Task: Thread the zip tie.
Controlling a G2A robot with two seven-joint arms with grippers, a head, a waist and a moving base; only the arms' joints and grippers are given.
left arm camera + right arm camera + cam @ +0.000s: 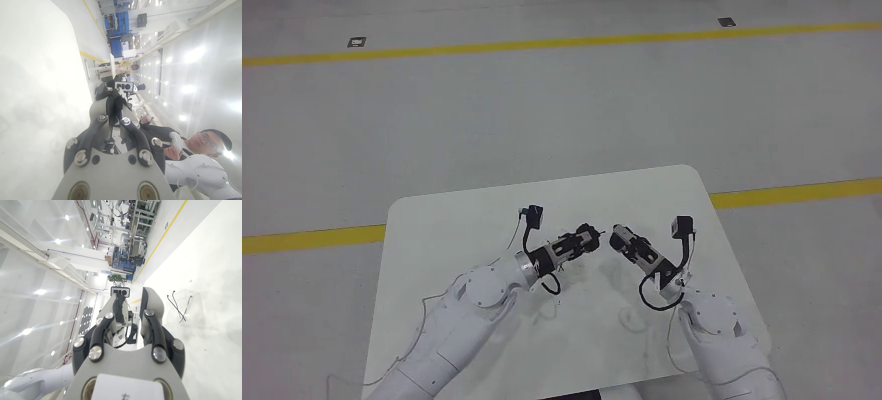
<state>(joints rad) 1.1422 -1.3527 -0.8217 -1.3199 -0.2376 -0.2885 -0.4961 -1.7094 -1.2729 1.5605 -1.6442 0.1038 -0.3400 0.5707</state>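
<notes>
While both arms hang over the middle of the white table (442, 260), you have the two grippers nose to nose. Seen from above, the left gripper (589, 240) sits at 9 o'clock of the right gripper (619, 238), near it but with a gap between, each pointing at the other.

Your left gripper (113, 100) is clenched, its dark pads (109, 106) brought together. You cannot make out from its wrist view whether anything is pinched between them. Your right gripper (132, 298) is released: its two fingers (151, 306) stand well apart and it grasps nothing.

The zip ties (176, 308), black and thin, lie inside a clear box (196, 306) that stands on the tabletop, off toward 9 o'clock from the right gripper and below its level. About three of them show there, heads turned roughly toward 12 o'clock, crossing one another near their tail ends.

On the floor beyond the table's 12 o'clock edge, a yellow line (542, 45) runs from 9 o'clock to 3 o'clock.
</notes>
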